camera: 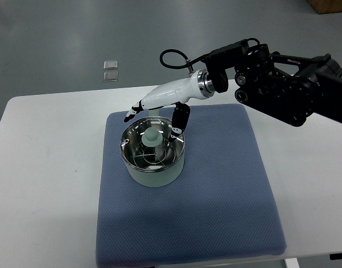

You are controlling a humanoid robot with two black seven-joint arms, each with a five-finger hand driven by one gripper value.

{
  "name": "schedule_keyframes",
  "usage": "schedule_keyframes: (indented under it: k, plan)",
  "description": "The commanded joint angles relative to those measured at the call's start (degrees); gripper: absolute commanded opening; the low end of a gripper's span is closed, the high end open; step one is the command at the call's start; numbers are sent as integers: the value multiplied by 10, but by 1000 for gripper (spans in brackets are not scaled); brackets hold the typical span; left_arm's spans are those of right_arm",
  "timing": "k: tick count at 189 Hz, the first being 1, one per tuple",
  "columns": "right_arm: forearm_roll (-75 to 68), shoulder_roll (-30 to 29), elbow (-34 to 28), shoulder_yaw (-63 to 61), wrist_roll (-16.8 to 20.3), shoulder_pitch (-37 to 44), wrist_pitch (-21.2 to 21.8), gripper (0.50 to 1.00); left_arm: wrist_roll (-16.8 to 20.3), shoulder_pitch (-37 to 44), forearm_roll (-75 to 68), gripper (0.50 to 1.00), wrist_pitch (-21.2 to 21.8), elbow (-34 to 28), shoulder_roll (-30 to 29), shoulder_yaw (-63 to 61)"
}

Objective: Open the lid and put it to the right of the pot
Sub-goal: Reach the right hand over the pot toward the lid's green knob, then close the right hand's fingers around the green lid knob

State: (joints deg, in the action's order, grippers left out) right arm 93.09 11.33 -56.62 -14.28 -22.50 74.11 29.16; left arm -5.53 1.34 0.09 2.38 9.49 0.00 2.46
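Glass lid (152, 146) sits on the pot (153, 162); right hand (160, 109) hovers behind its knob (152, 137), fingers spread, holding nothing, poised to grasp

Right arm (294, 84) is running off the right edge of the frame, so its base isn't showing. Right hand (160, 109) is covering the far rim of the pot (153, 151); can't tell whether fingertips are touching the lid (152, 146). Two small clear items (110, 70) upper left are too small to ID. Table (42, 184) and mat (188, 223) are getting cut off at the bottom edge.
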Motion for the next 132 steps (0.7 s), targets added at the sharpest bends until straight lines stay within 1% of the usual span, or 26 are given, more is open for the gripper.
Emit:
schedule_keyframes:
  k: [1, 35, 48, 68, 83, 100, 132]
  plan:
    - [10, -16, 16, 21, 0, 11, -2, 915, 0, 1, 0, 1000, 0, 0, 0, 0]
    - [18, -25, 34, 43, 0, 28, -2, 899, 0, 0, 0, 1000, 0, 0, 0, 0]
    - [18, -27, 34, 44, 0, 33, 0, 870, 0, 0, 0, 1000, 0, 0, 0, 0]
    - [18, -31, 34, 45, 0, 36, 3, 868, 0, 1, 0, 1000, 0, 0, 0, 0]
    - [19, -32, 34, 54, 0, 38, 4, 834, 0, 0, 0, 1000, 0, 0, 0, 0]
    - [19, -32, 34, 57, 0, 38, 4, 829, 0, 1, 0, 1000, 0, 0, 0, 0]
    - [19, -36, 34, 57, 0, 37, 4, 801, 0, 1, 0, 1000, 0, 0, 0, 0]
